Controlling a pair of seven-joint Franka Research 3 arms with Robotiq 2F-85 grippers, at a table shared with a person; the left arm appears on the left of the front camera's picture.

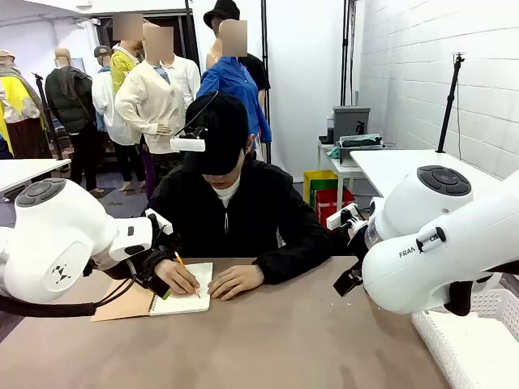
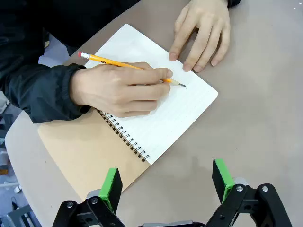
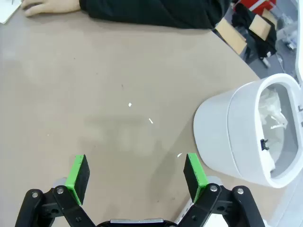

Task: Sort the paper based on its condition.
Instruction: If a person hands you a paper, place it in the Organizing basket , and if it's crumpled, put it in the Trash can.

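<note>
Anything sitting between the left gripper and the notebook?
Nothing: in the left wrist view, just bare table separates the open left gripper from the near corner of the notebook.

The person's writing hand (image 2: 118, 90) covers the middle of the open page of the notebook (image 2: 165, 123), and the black sleeve (image 2: 38, 90) hides one corner of its brown cover. Any marks at the tip of the pencil (image 2: 118, 64) are too faint to read. In the right wrist view the white container (image 3: 232, 132) is cut off by the right edge, and the pale stuff (image 3: 274, 113) inside it is unclear. In the front view the white basket (image 1: 474, 344) runs out of the bottom corner, partly behind the right arm (image 1: 438, 251).
</note>
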